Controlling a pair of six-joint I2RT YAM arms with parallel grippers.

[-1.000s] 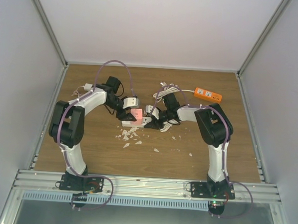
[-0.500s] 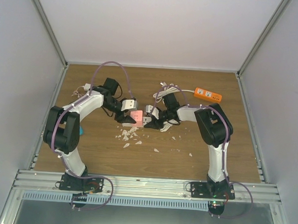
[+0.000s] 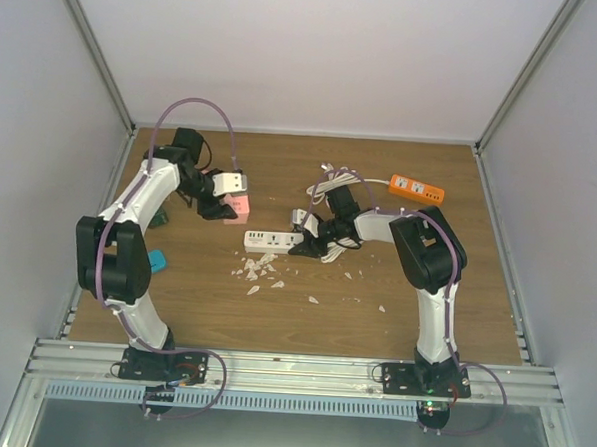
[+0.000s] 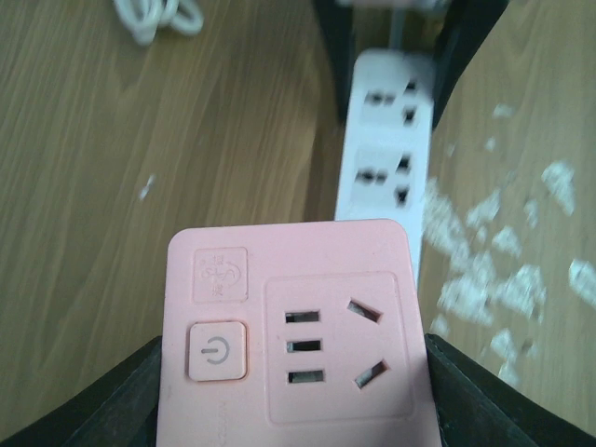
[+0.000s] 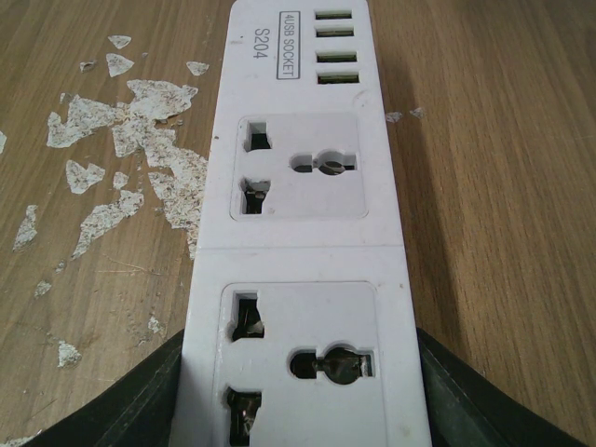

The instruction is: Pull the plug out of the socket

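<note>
Top external view: the pink plug (image 3: 240, 209) has been drawn off the white socket strip (image 3: 268, 241) and is pinched in the left hand (image 3: 227, 204), well apart; the strip is clamped by the right hand (image 3: 303, 242). Separation is judged complete.

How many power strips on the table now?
2. White power strip mid-table, gripped by the right end effector; orange power strip at the back right. None seems hidden.

The left arm (image 3: 129, 210) stretches along the left edge toward the far-left corner, its gripper (image 3: 233, 208) clamped on the plug (image 3: 240, 206), while the right arm (image 3: 424, 252) folds inward to mid-table, its gripper (image 3: 301, 243) clamping the socket (image 3: 268, 240).
</note>
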